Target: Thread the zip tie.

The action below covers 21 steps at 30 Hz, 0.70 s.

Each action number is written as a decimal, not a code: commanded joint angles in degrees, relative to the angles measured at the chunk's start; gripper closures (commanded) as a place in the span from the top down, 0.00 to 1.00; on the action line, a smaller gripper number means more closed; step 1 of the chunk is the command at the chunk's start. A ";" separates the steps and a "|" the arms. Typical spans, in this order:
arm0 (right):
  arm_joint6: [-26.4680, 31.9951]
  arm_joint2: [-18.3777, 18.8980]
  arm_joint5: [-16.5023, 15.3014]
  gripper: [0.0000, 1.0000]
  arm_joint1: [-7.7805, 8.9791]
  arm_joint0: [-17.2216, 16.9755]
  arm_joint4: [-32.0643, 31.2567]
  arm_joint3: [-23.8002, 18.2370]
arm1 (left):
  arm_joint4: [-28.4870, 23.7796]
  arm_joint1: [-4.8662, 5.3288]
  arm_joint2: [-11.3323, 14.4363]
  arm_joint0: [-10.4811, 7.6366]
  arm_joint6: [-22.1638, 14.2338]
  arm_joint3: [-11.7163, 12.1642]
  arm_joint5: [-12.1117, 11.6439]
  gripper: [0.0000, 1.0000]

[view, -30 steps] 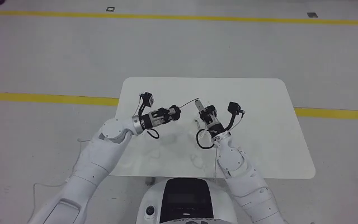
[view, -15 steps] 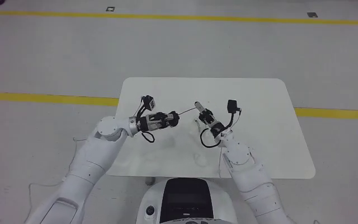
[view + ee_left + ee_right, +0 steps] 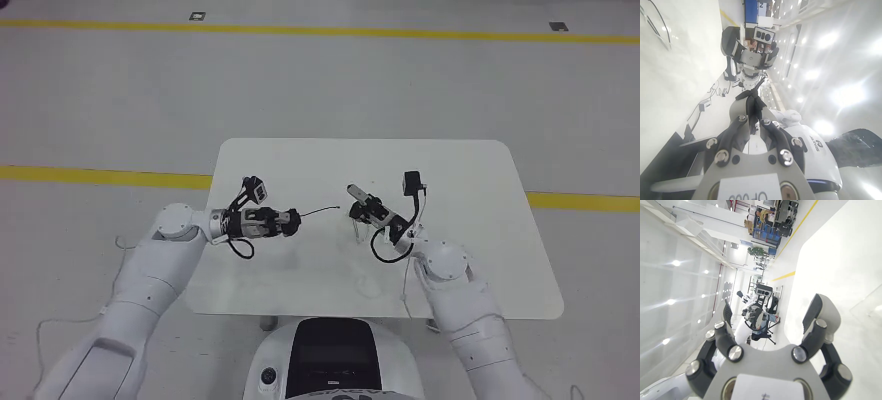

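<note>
A thin black zip tie (image 3: 320,212) sticks out of my left gripper (image 3: 294,219) toward the table's middle. In the left wrist view the left gripper (image 3: 753,108) is shut on the tie's (image 3: 752,98) dark bunched end. My right gripper (image 3: 352,193) hovers just right of the tie's free tip, a small gap away. Seen from the right wrist, the right gripper (image 3: 770,311) is open, its fingers (image 3: 814,310) wide apart with nothing between them. Both grippers face each other above the white table (image 3: 480,170).
Faint reflections show on the table near the right gripper. Bare tabletop spreads to the far side and to the right. The table's rounded front edge (image 3: 470,312) runs close to both forearms.
The left gripper has drawn back to the left with the zip tie. The right gripper has shifted slightly, and the tie's tip now sits apart from it.
</note>
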 commanded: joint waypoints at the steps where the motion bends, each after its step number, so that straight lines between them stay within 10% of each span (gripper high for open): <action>1: -0.02 -0.01 0.01 1.00 0.00 0.00 -0.01 0.00 | -0.01 0.00 -0.02 0.04 0.06 -0.05 0.03 0.00; 7: -0.09 -0.01 0.25 1.00 0.03 -0.10 0.31 0.06 | 0.34 0.04 0.06 0.46 1.98 -0.38 0.39 0.00; 13: 15.05 1.79 1.12 1.00 1.07 2.48 10.22 3.96 | 0.31 0.97 0.22 0.82 -0.23 0.07 2.10 0.00; 21: 27.04 1.80 2.45 1.00 1.92 6.64 18.00 10.33 | -3.27 3.46 6.58 0.29 -0.23 -1.73 3.06 0.00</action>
